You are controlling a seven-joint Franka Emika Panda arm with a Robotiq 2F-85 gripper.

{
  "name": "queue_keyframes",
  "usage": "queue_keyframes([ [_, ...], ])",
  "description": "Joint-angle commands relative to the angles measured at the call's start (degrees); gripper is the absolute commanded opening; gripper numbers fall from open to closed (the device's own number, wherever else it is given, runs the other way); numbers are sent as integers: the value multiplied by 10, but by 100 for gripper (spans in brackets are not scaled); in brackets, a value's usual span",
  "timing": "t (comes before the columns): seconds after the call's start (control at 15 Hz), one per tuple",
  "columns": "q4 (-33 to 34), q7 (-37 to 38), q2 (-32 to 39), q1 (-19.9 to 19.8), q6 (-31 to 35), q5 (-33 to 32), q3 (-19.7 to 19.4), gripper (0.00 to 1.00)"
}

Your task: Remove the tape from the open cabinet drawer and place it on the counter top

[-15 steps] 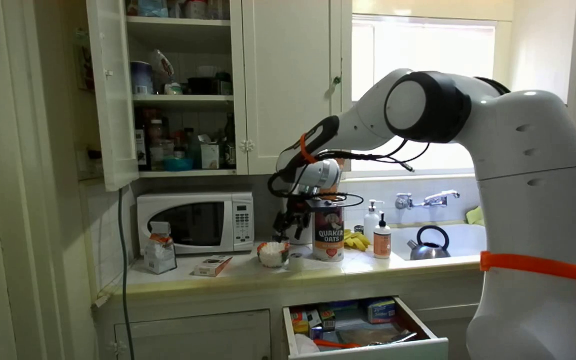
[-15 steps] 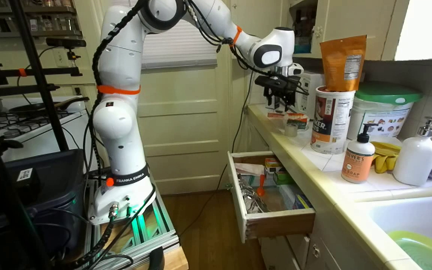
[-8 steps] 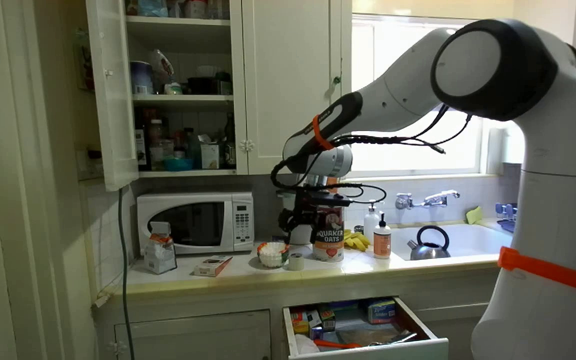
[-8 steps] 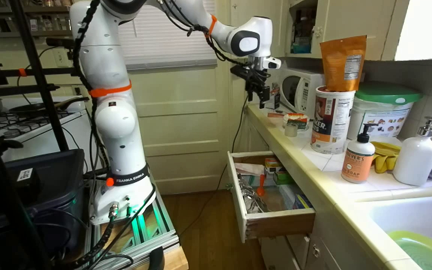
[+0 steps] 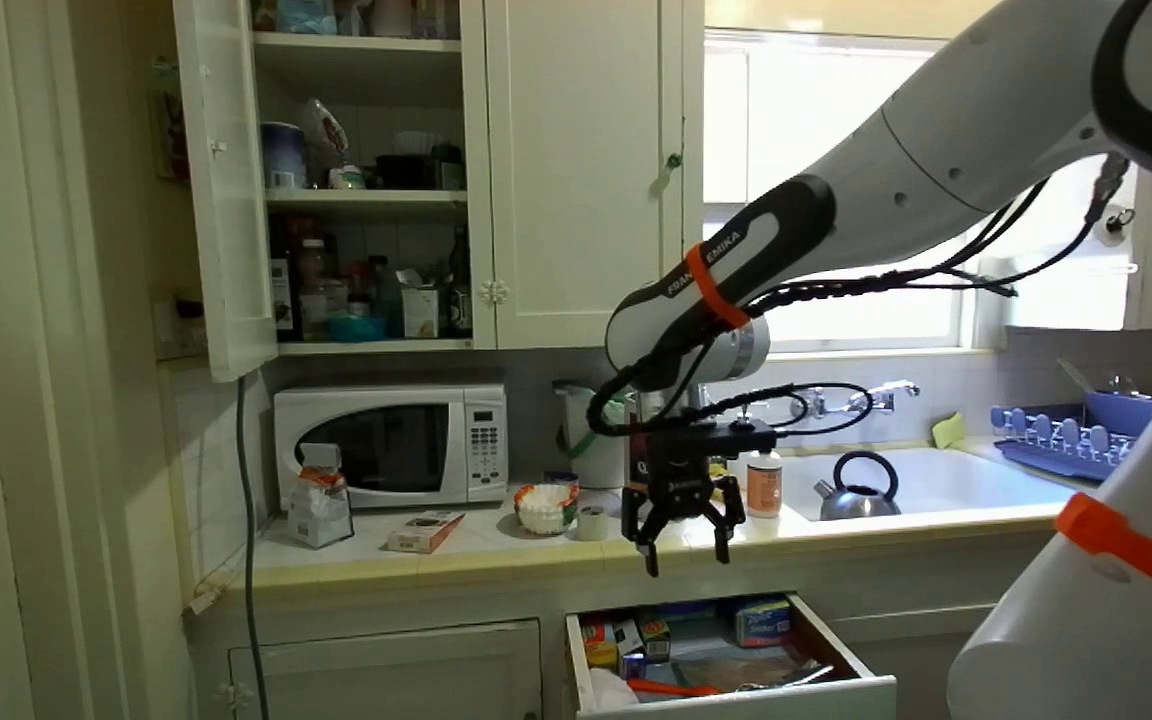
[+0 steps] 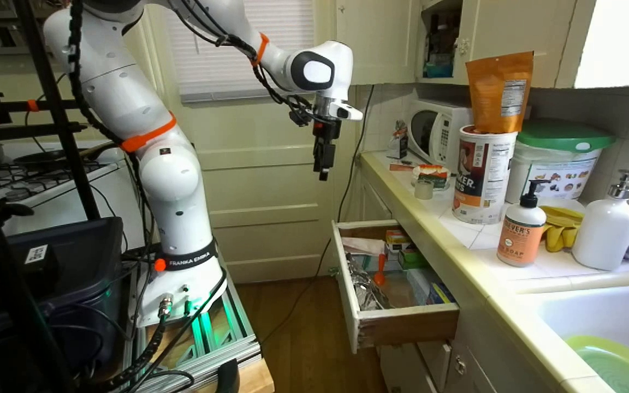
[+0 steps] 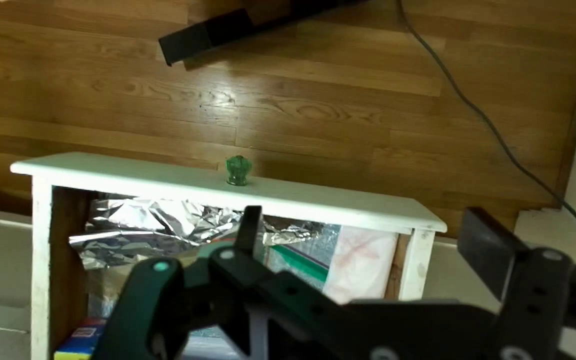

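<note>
The tape, a small pale roll (image 5: 592, 523), stands on the counter top (image 5: 496, 562) beside a bowl-like stack of paper liners. It also shows in an exterior view (image 6: 423, 189). The open white cabinet drawer (image 5: 736, 705) juts out below the counter and shows in an exterior view (image 6: 346, 297) and in the wrist view (image 7: 338, 205). My gripper (image 5: 687, 562) is open and empty, pointing down in the air above the drawer. In the wrist view its fingers (image 7: 363, 225) are wide apart with nothing between them.
The drawer holds crumpled foil (image 7: 158, 220), boxes (image 5: 763, 622) and an orange utensil (image 6: 380, 270). On the counter stand liners (image 5: 545, 508), a flat box (image 5: 424, 532), a bag (image 5: 320, 505), a microwave (image 5: 391, 445), an oats canister (image 6: 484, 174) and a soap bottle (image 6: 522, 234). A cupboard door (image 5: 221, 190) hangs open.
My gripper has moved away from the tape and counter, back toward the robot base, and turned. The tape stays on the counter, now unobstructed. The drawer has not moved.
</note>
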Motion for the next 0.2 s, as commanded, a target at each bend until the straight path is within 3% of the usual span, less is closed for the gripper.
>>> queue_keyframes([
  [0.0, -9, 3, -11, 4, -2, -3, -4, 100],
  [0.13, -14, 4, -18, 3, -2, -3, -4, 100],
])
